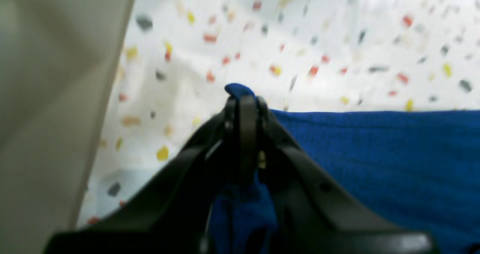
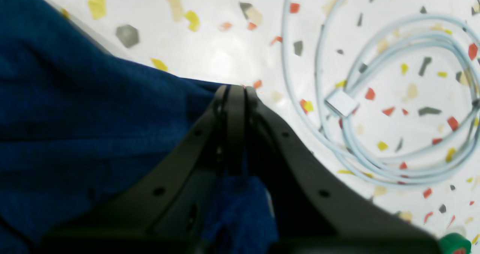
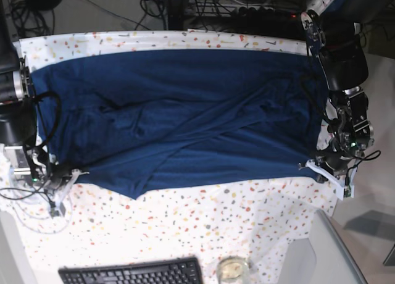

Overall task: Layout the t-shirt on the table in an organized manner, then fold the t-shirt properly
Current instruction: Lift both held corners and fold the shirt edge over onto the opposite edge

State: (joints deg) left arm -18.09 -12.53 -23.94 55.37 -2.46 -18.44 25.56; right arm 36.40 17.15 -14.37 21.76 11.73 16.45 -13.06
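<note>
The dark navy t-shirt (image 3: 179, 117) lies spread wide across the speckled table (image 3: 203, 216), creased through the middle, with its near edge slanting. My left gripper (image 1: 242, 96) is shut on the shirt's edge (image 1: 375, 156), and a nub of blue cloth pokes out past the tips. In the base view the left gripper (image 3: 318, 165) sits at the shirt's near right corner. My right gripper (image 2: 236, 91) is shut at the edge of the shirt (image 2: 93, 126), with blue cloth caught between its fingers. From the base camera the right gripper (image 3: 75, 171) is at the near left corner.
A coiled white cable (image 2: 393, 160) with its plug (image 2: 340, 102) lies on the cloth just beside the right gripper. A black keyboard (image 3: 133, 273) and a small glass (image 3: 233, 268) stand at the table's near edge. Loose cables (image 3: 21, 204) trail at the left.
</note>
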